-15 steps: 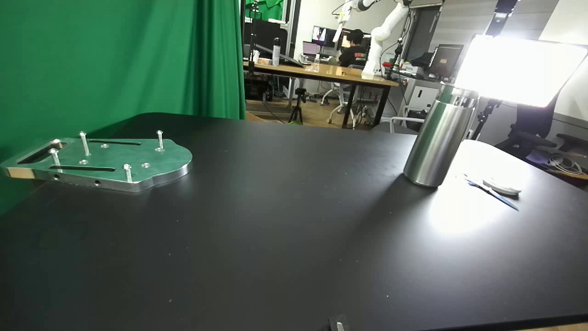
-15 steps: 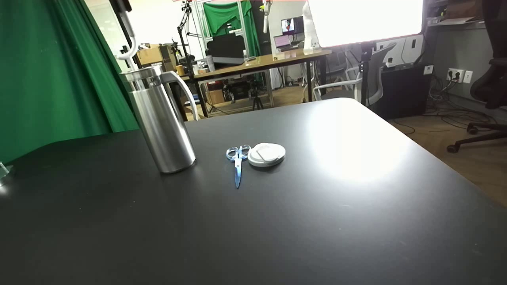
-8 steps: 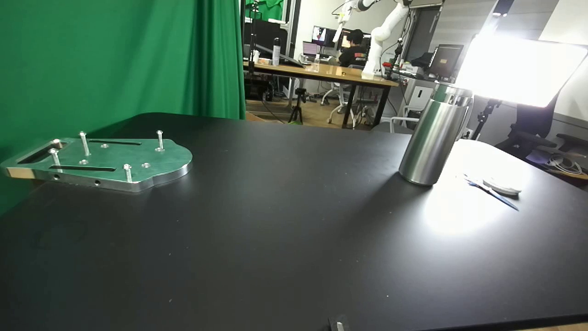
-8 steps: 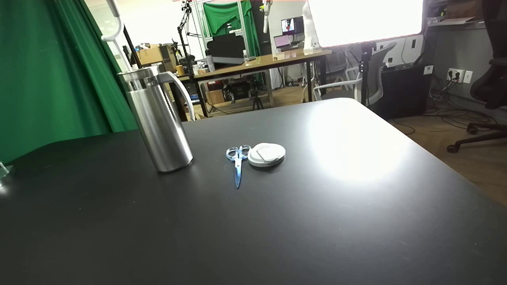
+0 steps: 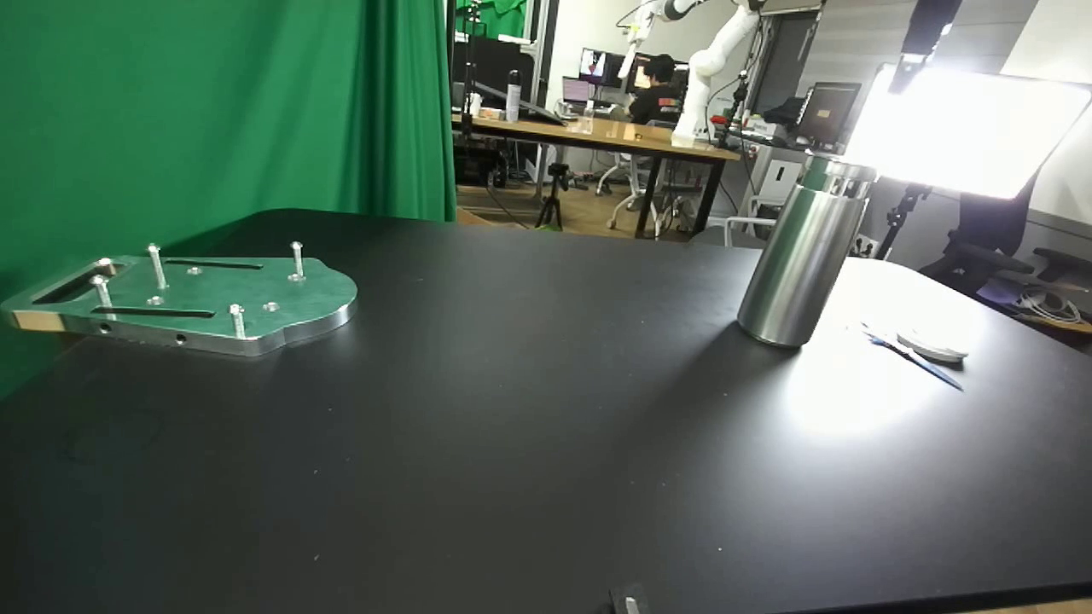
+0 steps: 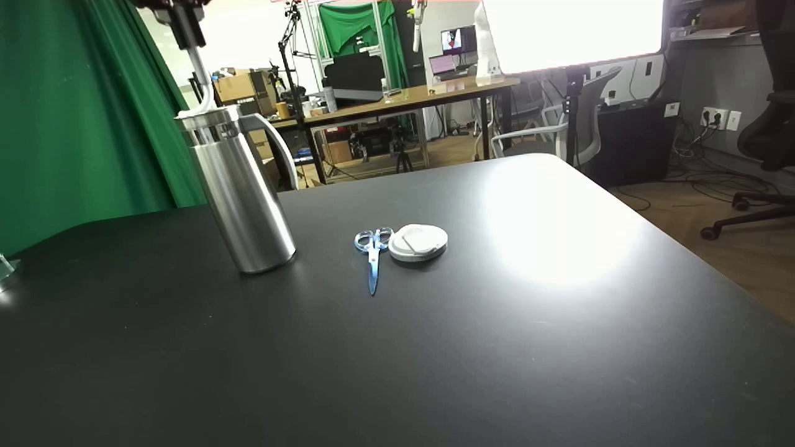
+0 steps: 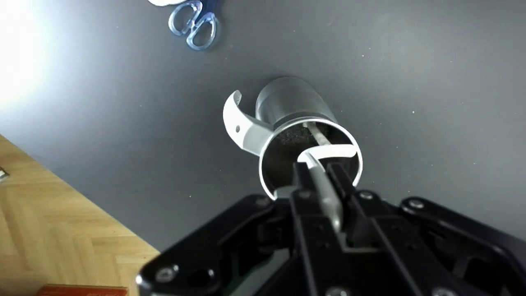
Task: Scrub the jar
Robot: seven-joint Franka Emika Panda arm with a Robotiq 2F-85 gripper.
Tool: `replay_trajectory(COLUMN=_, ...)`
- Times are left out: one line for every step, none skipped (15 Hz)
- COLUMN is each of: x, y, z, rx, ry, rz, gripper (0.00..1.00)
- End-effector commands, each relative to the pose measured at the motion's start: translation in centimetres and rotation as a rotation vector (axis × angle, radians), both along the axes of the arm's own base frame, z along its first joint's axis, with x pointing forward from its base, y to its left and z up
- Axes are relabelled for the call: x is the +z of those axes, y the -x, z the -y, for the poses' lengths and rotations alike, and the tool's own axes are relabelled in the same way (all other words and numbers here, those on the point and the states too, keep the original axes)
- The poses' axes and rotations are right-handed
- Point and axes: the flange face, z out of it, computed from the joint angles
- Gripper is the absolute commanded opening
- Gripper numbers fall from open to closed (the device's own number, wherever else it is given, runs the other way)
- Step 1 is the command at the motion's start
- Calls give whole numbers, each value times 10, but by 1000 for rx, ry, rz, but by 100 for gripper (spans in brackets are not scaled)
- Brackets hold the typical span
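Note:
The jar is a tall brushed-metal cylinder standing on the black table. It also shows in an exterior view, with a pale handle on its side. In the wrist view I look down into the open mouth of the jar. My gripper is above the mouth, its fingers closed around the grey handle of a white brush. The brush's bent part is at the rim and its stem runs down inside. The brush's lower end is hidden in the jar. The gripper also shows at an exterior view's top left.
Blue-handled scissors and a white, oval, lid-like object lie beside the jar. A flat metal plate with pegs lies at the left edge of the table in the exterior views. A bright light panel stands behind the jar.
The brush rose between one second and half a second ago; now it is lower, its bend at the rim. The gripper has come down into view. The jar has shifted slightly left in both exterior views.

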Motion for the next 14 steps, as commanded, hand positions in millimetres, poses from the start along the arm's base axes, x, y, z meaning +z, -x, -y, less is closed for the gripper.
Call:
replay_trajectory(x=-25, y=-8, z=4, rx=-7, ry=-26, rz=-32, gripper=4)
replay_trajectory(x=-33, y=-9, z=5, rx=-8, ry=-30, rz=-41, gripper=4)
replay_trajectory(x=-40, y=-10, z=5, rx=-8, ry=-32, rz=-53, gripper=4)
replay_trajectory(x=-47, y=-10, z=6, rx=-6, ry=-34, rz=-63, gripper=4)
replay_trajectory(x=-52, y=-11, z=7, rx=-7, ry=-31, rz=-72, gripper=4)
replay_trajectory(x=-54, y=-11, z=9, rx=-9, ry=-30, rz=-74, gripper=4)
replay_trajectory(x=-54, y=-11, z=10, rx=-12, ry=-27, rz=-75, gripper=4)
replay_trajectory(x=-55, y=-11, z=10, rx=-13, ry=-26, rz=-76, gripper=4)
replay_trajectory(x=-55, y=-11, z=9, rx=-13, ry=-24, rz=-76, gripper=4)
replay_trajectory(x=-56, y=-11, z=9, rx=-12, ry=-23, rz=-77, gripper=4)
replay_trajectory(x=-55, y=-11, z=9, rx=-13, ry=-23, rz=-78, gripper=4)
replay_trajectory(x=-51, y=-12, z=8, rx=-12, ry=-23, rz=-76, gripper=4)
replay_trajectory(x=-45, y=-12, z=7, rx=-11, ry=-27, rz=-67, gripper=4)
replay_trajectory(x=-39, y=-12, z=6, rx=-9, ry=-30, rz=-59, gripper=4)
